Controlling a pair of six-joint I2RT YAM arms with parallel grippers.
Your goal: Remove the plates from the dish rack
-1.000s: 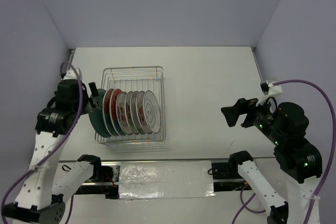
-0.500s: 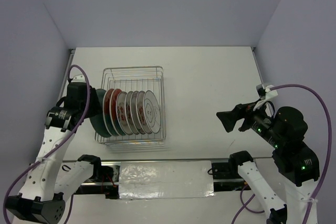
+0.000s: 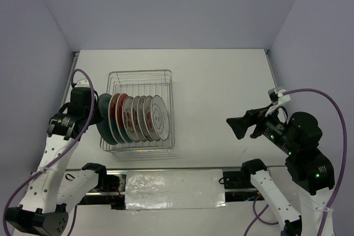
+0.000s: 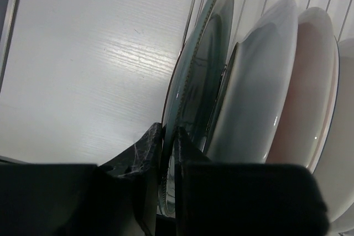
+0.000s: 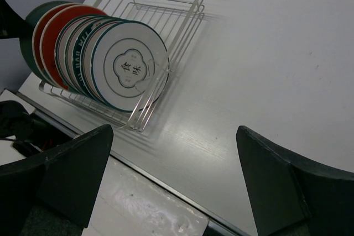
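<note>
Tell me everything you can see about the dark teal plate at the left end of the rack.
The teal plate is round, glossy, ceramic-looking, with a dotted band along its rim. It stands on edge, nearly upright, outermost in the row at the rack's left end, close against the next plate. The left gripper pinches its rim, one finger on each face.
</note>
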